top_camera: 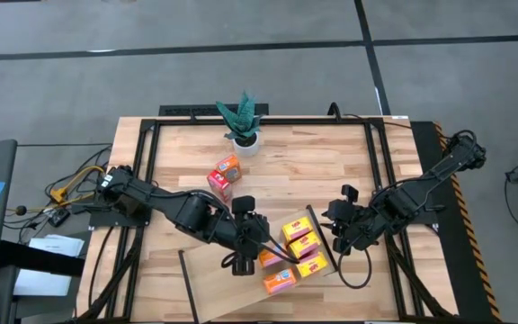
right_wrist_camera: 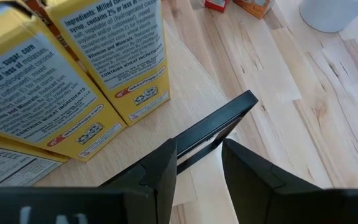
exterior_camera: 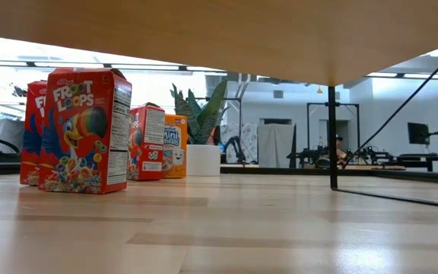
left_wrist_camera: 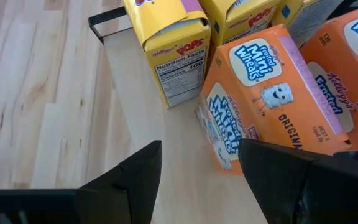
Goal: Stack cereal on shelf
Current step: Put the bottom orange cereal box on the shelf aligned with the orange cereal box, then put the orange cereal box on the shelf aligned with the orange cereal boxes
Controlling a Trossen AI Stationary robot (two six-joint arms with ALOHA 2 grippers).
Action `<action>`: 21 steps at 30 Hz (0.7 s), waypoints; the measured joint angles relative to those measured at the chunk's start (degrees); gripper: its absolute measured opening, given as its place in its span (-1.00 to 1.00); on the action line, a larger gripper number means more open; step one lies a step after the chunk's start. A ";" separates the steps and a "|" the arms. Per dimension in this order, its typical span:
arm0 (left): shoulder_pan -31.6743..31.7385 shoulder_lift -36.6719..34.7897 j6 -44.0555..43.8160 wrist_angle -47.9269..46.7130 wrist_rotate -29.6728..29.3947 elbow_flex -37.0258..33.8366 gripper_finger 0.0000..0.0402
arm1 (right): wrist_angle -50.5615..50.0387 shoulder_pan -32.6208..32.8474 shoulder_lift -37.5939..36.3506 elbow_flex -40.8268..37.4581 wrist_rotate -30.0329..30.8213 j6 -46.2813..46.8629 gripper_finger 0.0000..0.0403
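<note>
On the left side of the table (top_camera: 349, 171) we see the left arm reaching in toward the middle. Its left gripper (left_wrist_camera: 199, 171) hangs over the shelf (top_camera: 218, 288), just beside an orange cereal box (left_wrist_camera: 263, 93) that stands upright on the board. The two dark fingers (left_wrist_camera: 135, 177) stand apart with bare wood between them, so the gripper is open and has hold of nothing. One finger is very near the orange box, but we cannot tell if it touches.

In the middle, near the far edge, a green plant in a white pot (top_camera: 244, 135) stands on the table. A little in front of it stand some red and orange boxes (top_camera: 225, 175), off the shelf. On the shelf, closer to us, more yellow boxes (top_camera: 299, 236) and orange ones sit close together.

On the right, the right gripper (right_wrist_camera: 199, 158) is at the shelf's end. Its fingers sit on either side of the thin black rail (right_wrist_camera: 219, 127). They are partly open, not closed around it. Two yellow boxes stand just beside it.
</note>
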 joint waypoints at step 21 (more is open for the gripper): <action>1.90 -7.28 -9.82 -17.16 -14.51 0.30 0.03 | 0.05 0.00 -0.02 0.00 0.00 -0.92 -0.22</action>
